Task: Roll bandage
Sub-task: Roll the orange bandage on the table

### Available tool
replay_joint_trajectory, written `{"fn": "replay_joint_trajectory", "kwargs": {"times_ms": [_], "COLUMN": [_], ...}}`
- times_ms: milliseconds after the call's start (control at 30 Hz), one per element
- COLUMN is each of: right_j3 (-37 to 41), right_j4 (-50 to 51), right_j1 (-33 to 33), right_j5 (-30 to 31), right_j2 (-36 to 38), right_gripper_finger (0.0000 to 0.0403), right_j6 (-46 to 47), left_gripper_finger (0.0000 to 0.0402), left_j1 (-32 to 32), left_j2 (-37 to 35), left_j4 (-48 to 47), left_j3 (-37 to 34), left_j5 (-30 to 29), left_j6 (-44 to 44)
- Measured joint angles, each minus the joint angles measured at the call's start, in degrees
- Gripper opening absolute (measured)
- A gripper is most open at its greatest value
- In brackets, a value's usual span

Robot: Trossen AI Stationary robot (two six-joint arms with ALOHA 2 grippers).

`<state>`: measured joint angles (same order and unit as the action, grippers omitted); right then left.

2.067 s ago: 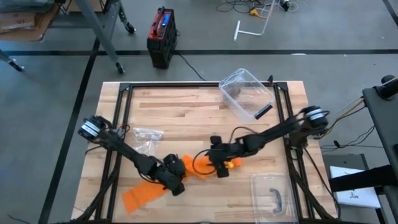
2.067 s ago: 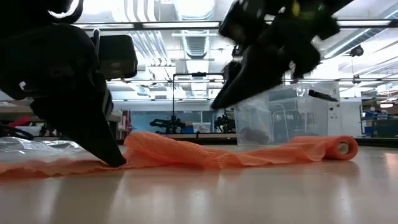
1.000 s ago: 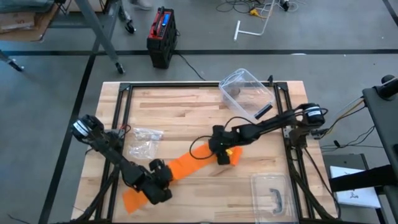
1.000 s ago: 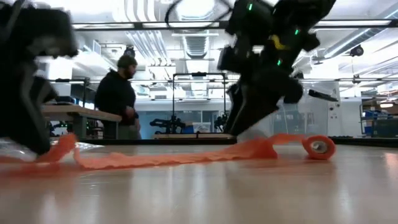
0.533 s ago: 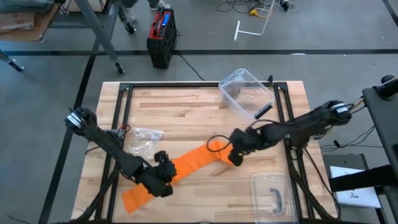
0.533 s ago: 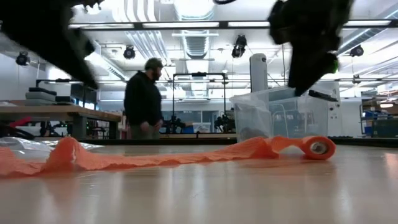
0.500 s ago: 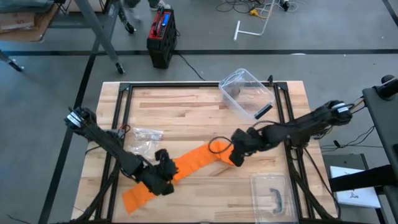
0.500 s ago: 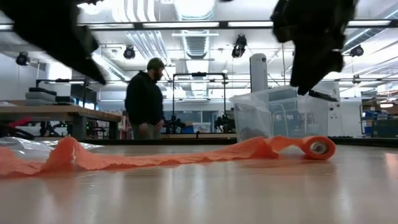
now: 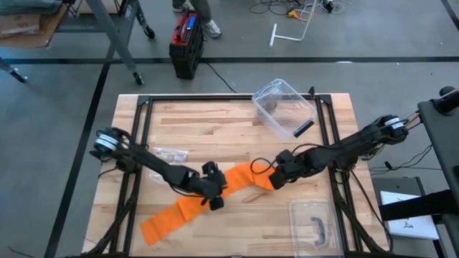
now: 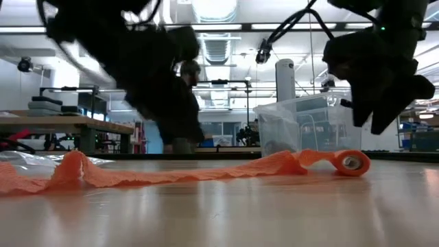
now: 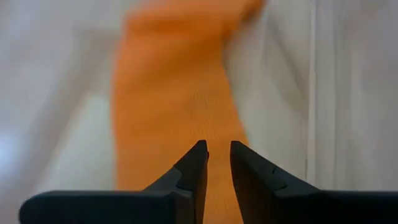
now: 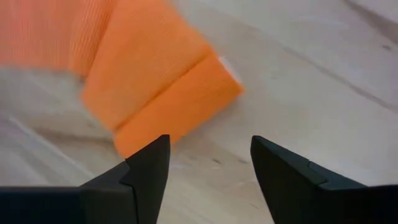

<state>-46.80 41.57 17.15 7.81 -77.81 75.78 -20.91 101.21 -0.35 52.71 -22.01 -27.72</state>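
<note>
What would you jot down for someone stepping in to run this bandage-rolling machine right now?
Left gripper: above the middle of the orange bandage, fingers nearly together with a narrow gap, holding nothing.
Right gripper: fingers apart, hovering just short of the rolled end, empty.
Bandage: lies in a long strip across the wooden table, flat tail toward the front left, small roll at the right end.
Done: only a short roll is started.
Left: most of the strip is still unrolled; grip the roll, keep the strip flat, and wind it up.
</note>
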Motion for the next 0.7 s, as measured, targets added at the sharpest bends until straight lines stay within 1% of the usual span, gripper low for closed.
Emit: {"fn": "replay_joint_trajectory", "kwargs": {"times_ms": [67,167,300,400,500,700], "right_j3": [0.38,1.05,3.14,4.57,5.63,6.43], "right_j4": [-0.33,-3.18,-9.83,-15.91,-17.1,-17.09], "right_j1": [0.17,0.54,0.43,0.37,0.35,0.35], "right_j5": [1.25,2.66,4.26,4.15,4.19,3.79], "right_j2": [0.82,1.33,0.16,-1.35,-2.94,-4.78], "right_gripper_finger": [0.023,0.0259,0.0282,0.028,0.0268,0.0243], "right_j6": [3.7,7.52,12.3,15.19,17.78,19.52], "left_gripper_finger": [0.0058,0.0057,0.0063,0.0067,0.0068,0.0058], "left_j1": [-0.07,-0.04,-0.04,-0.17,-0.33,-0.35], "left_j2": [2.34,5.75,7.78,7.91,7.25,6.58], "left_j4": [-0.99,0.22,1.05,0.86,-0.06,-0.34], "left_j3": [-0.04,-0.04,0.26,0.24,0.21,0.1], "left_j5": [0.63,0.26,0.01,0.71,1.07,1.96], "left_j6": [-1.39,-2.83,-2.8,-2.78,-2.34,-0.65]}}
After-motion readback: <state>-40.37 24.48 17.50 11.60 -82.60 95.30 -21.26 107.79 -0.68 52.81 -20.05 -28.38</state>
